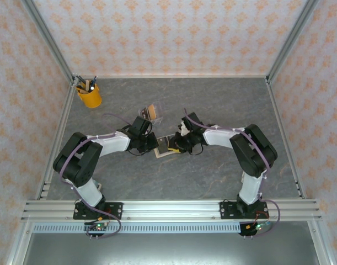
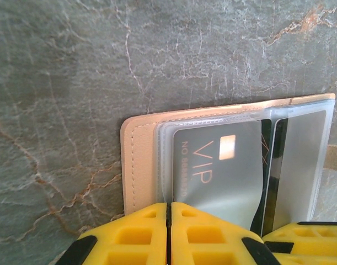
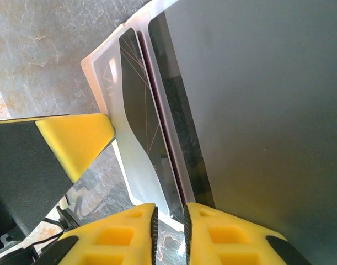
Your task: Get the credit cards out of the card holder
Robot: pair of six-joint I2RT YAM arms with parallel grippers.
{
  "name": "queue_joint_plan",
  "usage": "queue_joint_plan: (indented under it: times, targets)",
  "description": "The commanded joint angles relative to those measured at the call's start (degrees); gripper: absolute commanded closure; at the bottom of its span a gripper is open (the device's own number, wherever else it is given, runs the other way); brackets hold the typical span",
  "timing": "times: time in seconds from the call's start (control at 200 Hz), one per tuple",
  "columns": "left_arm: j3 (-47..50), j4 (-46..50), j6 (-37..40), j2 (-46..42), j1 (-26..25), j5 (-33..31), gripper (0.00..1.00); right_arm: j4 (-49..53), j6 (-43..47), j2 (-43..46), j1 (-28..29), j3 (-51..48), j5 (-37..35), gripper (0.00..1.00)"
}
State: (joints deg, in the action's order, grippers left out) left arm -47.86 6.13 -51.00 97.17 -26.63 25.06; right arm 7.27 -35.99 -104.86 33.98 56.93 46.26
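The card holder (image 1: 166, 147) lies open on the table between both grippers. In the left wrist view its tan leather edge (image 2: 138, 160) frames clear sleeves, and a dark credit card (image 2: 218, 165) marked VIP sits in one. My left gripper (image 2: 169, 208) is shut on the sleeve's near edge, at the holder's left side (image 1: 156, 148). My right gripper (image 3: 169, 214) stands at the holder's right side (image 1: 180, 144). Its jaws are a narrow gap apart, and the end of a dark card (image 3: 138, 110) with a maroon edge reaches into that gap, not visibly pinched.
A yellow cup (image 1: 90, 95) of pens stands at the back left. A clear acrylic stand (image 1: 151, 112) with cards sits just behind the left gripper. Metal frame posts and patterned walls ring the grey marble table (image 1: 223, 105).
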Motion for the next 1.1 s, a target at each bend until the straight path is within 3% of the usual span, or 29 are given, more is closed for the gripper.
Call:
queue_joint_plan:
  times: [0.0,0.33,0.811,1.096]
  targets:
    - [1.27,5.38,0.03,3.21,-0.09,-1.50,0.91,-0.73,-0.10,-1.18,0.13,0.21,-0.21,0.77]
    - [1.22,5.51,0.12,3.27,-0.09,-1.59,0.91,1.88,2.05,-0.96,0.30,0.55,-4.24,0.74]
    - [1.38,5.04,-0.11,3.38,-0.09,-1.06,0.92,-6.42,-1.09,-2.54,0.39,-0.20,2.80,0.83]
    - [1.67,4.99,-0.18,3.12,-0.09,-1.06,0.93,-11.69,-3.87,-1.93,0.24,-1.54,3.32,0.86]
